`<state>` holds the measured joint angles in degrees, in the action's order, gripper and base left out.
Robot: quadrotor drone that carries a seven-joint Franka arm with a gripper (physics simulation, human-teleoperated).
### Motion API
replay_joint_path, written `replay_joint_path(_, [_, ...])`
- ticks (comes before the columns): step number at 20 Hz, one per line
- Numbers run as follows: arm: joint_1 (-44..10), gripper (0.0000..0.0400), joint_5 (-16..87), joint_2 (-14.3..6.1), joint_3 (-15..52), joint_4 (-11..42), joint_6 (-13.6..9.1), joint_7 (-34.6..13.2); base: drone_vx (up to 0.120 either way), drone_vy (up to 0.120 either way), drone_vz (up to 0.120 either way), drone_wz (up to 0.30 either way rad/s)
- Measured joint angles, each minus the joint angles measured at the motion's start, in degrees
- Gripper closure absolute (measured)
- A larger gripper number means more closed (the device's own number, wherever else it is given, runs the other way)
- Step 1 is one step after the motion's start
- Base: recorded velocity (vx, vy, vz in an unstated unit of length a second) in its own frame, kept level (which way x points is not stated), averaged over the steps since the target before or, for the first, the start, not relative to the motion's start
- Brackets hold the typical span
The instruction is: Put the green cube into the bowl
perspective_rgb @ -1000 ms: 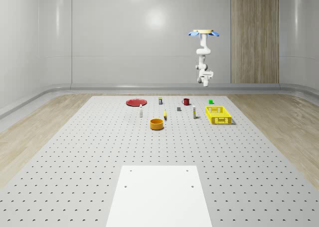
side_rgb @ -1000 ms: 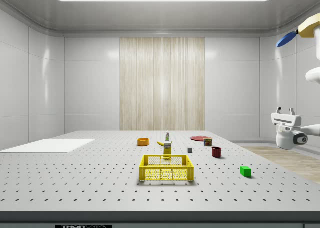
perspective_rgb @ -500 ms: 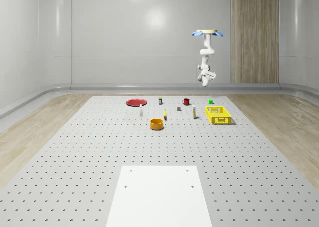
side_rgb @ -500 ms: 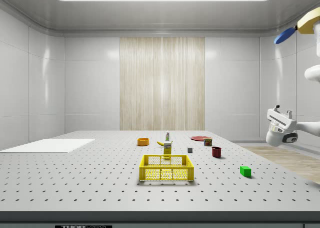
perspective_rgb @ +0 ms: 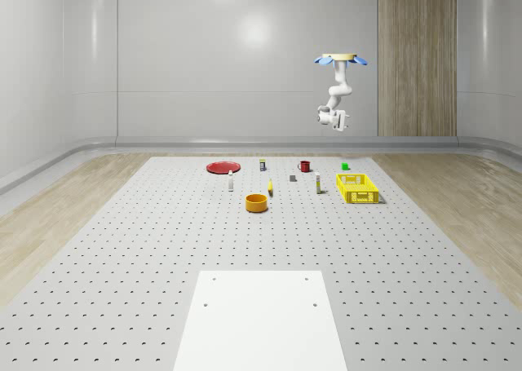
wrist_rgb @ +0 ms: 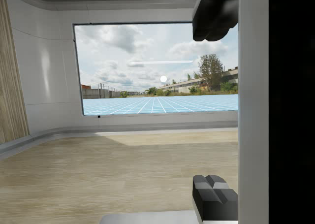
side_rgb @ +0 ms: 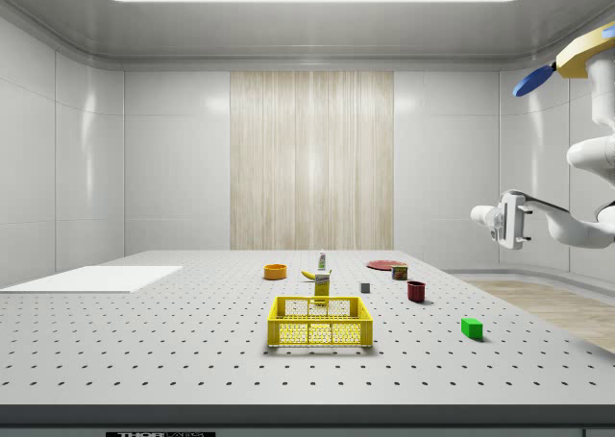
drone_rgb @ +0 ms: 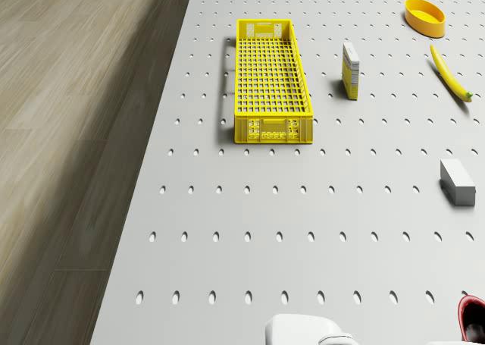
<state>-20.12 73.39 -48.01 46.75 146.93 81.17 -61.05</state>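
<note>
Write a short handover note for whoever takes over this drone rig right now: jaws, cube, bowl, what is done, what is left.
Jaws: open and empty, held high in the air, aimed sideways rather than down at the table.
Drone: hovers high over the table's far end in the whole-scene view, roughly above the green cube.
Cube: lies on the table beyond the yellow crate, not gripped.
Bowl: orange, nearer mid-table, apart from the cube.
Done: nothing yet.
Left: descend, grasp cube, carry it, release in bowl.

Pale glossy walls point(perspective_rgb: 188, 61) enclose the room, with a wood-panelled strip point(perspective_rgb: 416, 57) at upper right. A perforated grey tabletop point(perspective_rgb: 163, 257) fills the lower frame, flanked by wooden floor point(perspective_rgb: 49, 224).
</note>
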Motion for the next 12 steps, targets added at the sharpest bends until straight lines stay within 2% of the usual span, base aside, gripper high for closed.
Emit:
replay_joint_path(3, [-8.8, 0.0000, 16.9, -2.4, 8.5, 9.3, -2.9, -7.7, 0.120, 0.000, -0.120, 0.000])
replay_joint_path(5, [-15.1, 0.0000, 25.2, -3.9, 12.8, 13.2, -5.6, -12.5, 0.120, 0.000, -0.120, 0.000])
replay_joint_path(8, [-23.3, 0.0000, 33.1, -6.0, 17.4, 16.6, -9.5, -18.2, 0.053, 0.000, -0.120, 0.000])
replay_joint_path(12, [-30.8, 0.0000, 38.1, -8.5, 21.1, 18.3, -12.8, -23.1, 0.120, 0.000, -0.120, 0.000])
